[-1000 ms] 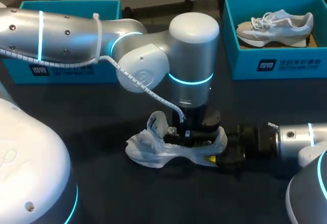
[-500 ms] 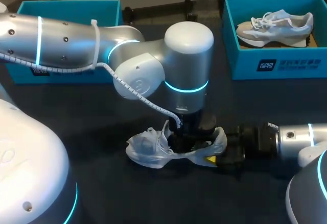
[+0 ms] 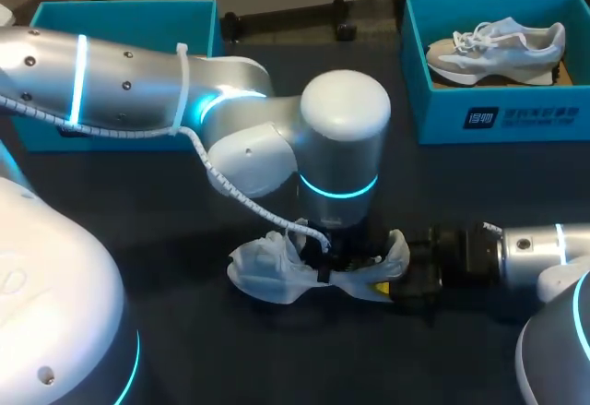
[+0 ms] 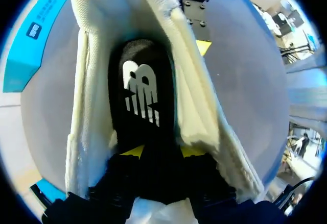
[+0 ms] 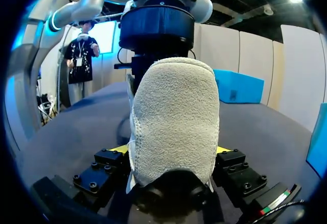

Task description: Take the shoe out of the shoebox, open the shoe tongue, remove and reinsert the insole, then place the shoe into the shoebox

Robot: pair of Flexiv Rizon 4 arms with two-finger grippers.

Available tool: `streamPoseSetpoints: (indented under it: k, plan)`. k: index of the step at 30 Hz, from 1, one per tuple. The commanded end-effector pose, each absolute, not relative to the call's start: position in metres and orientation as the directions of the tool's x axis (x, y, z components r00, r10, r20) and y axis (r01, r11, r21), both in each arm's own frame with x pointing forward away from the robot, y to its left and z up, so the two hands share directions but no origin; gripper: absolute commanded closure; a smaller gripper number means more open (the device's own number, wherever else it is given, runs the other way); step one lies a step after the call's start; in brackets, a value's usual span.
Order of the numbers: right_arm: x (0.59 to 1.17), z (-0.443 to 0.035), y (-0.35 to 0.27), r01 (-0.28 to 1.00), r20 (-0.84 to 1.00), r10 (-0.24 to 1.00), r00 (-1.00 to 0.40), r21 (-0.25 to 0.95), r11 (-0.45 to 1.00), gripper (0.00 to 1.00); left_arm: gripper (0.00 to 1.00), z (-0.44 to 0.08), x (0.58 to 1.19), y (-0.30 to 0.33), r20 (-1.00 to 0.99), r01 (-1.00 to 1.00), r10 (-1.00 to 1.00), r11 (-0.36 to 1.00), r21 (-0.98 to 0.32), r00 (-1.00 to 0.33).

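Shoe: a white low sneaker point(image 3: 267, 271) lies on its sole mid-table, toe toward my left and heel toward my right, well apart from both boxes.
Shoe texture: the heel facing the right wrist view is a rounded, fuzzy, suede-like cap in pale grey-white. The inner lining seen from the left wrist is soft, ribbed white fabric, with the collar spread wide.
Insole: a flat, matte black insole point(image 4: 140, 96) with a rounded far end and a white printed mark lies inside the shoe, running ahead of the left gripper toward the heel.
Left gripper: the left gripper point(image 4: 163, 152) is down inside the shoe's opening and pinches the near end of the insole, with 1 yellow tip on each of its 2 sides.
Right gripper: the right gripper point(image 5: 171, 150) lies low along the table and is clamped on the shoe's heel, its black fingers against the 2 sides.
Left arm: the left arm point(image 3: 341, 128) is smooth silver tubing with a domed joint cap, glowing cyan rings and a white spiral cable.
Right arm: the right arm point(image 3: 535, 244) has a black wrist and a silver casing.
Table: the table point(image 3: 203, 350) has a dark, matte top.
Left shoebox: a teal rectangular shoebox point(image 3: 129, 19) sits at the far left, partly behind the left arm.
Right shoebox: a teal shoebox point(image 3: 516, 110) sits at the far right and holds a second shoe point(image 3: 498, 45), pale mesh with white laces.
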State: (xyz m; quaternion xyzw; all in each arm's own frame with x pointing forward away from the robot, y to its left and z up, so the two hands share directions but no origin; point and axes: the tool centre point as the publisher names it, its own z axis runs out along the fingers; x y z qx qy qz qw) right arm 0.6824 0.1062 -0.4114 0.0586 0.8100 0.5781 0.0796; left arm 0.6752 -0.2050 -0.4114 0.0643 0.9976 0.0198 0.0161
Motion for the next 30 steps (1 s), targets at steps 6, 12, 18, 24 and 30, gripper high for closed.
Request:
streamPoseSetpoints:
  k: [6,12,18,24,30]
  plan:
    - [0.682,-0.408,0.106,0.003,-0.062,0.187,-0.98,0.945,0.328,1.0,1.0,-0.419,0.694,-0.209,-0.097,0.07,0.078,0.994,0.082,-0.992]
    - [0.682,-0.408,0.106,0.003,-0.062,0.187,-0.98,0.945,0.328,1.0,1.0,-0.405,0.699,-0.206,-0.087,0.057,0.062,0.997,0.058,-0.994]
    - [0.682,-0.408,0.106,0.003,-0.062,0.187,-0.98,0.945,0.328,1.0,1.0,-0.385,0.688,-0.198,0.006,0.077,0.078,0.996,-0.054,-0.997]
    - [0.682,-0.408,0.106,0.003,-0.062,0.187,-0.98,0.945,0.328,1.0,1.0,-0.366,0.683,-0.19,0.08,0.095,0.11,0.981,-0.17,-0.991]
    - [0.682,-0.408,0.106,0.003,-0.062,0.187,-0.98,0.945,0.328,1.0,1.0,-0.355,0.686,-0.184,0.107,0.079,0.108,0.967,-0.24,-0.988]
